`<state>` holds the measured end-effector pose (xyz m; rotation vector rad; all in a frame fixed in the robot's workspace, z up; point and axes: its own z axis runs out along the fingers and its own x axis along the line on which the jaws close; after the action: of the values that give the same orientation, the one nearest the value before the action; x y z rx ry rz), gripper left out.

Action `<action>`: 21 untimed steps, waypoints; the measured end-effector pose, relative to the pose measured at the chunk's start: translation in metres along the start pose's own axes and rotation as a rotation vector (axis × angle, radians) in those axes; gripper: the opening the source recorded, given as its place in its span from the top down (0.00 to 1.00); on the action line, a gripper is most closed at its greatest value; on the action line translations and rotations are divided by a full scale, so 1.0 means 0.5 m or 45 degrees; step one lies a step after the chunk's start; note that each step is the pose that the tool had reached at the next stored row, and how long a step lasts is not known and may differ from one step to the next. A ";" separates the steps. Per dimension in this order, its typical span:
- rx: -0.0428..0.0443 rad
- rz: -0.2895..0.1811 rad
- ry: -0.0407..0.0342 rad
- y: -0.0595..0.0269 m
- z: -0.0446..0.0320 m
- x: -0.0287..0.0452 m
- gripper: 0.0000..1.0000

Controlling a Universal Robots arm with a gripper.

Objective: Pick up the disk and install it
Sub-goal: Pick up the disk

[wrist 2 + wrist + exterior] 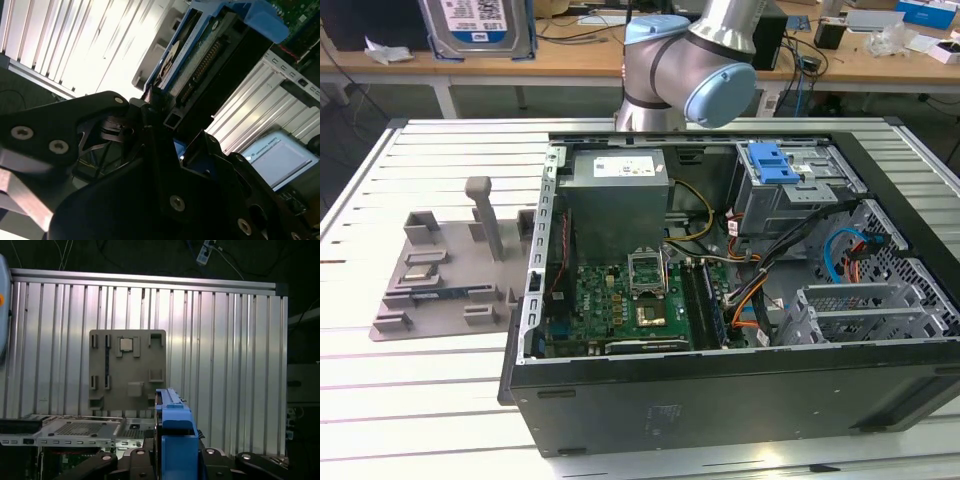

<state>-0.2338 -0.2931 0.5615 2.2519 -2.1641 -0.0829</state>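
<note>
Gripping the disk (200, 55) by its blue carrier (172, 435), the claw (165, 120) is holding it in the air, high above the slatted desk (225, 365), with the grey parts tray (145, 365) and the open computer case (720, 390) lying below it.

The arm (690, 60) stands at the far edge of the surface (430, 390) in the exterior view. Its blue-capped joints are bent and its upper link runs out past the top. In both wrist views the black end effector (162, 110) (175, 460) appears clamped on the disk (200, 55), its fingers (155, 142) pressed against the disk's sides.
</note>
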 end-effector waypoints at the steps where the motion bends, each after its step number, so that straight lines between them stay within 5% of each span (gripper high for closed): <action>1: 0.000 0.000 -0.0001 -0.017 -0.001 0.001 0.63; 12: -0.003 0.000 0.0000 -0.160 -0.007 0.006 0.63; 21: -0.003 0.000 -0.0001 -0.246 -0.010 0.010 0.63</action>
<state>-0.1107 -0.2931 0.5603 2.2504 -2.1629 -0.0858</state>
